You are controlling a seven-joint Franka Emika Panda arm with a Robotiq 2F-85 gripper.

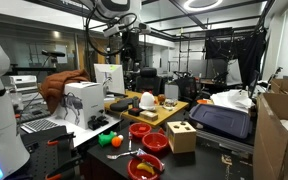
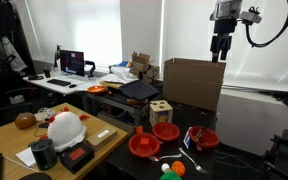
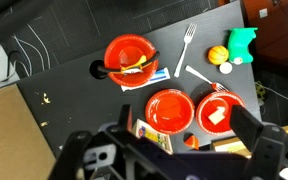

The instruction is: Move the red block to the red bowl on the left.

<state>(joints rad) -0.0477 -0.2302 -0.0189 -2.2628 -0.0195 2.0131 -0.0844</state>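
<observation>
White arm [image 2: 228, 10] with rounded joints, thin black cable [image 2: 267, 45] looping off it. Black gripper [image 2: 219, 57], blocky matte fingers [image 3: 254, 138], markings probably unreadable.

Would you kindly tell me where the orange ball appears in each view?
In an exterior view: the orange ball lies lower left of centre.
In an exterior view: the ball lies at bottom centre.
Wrist view: the ball is upper right.
Shared landmark: the green toy beside it.
</observation>
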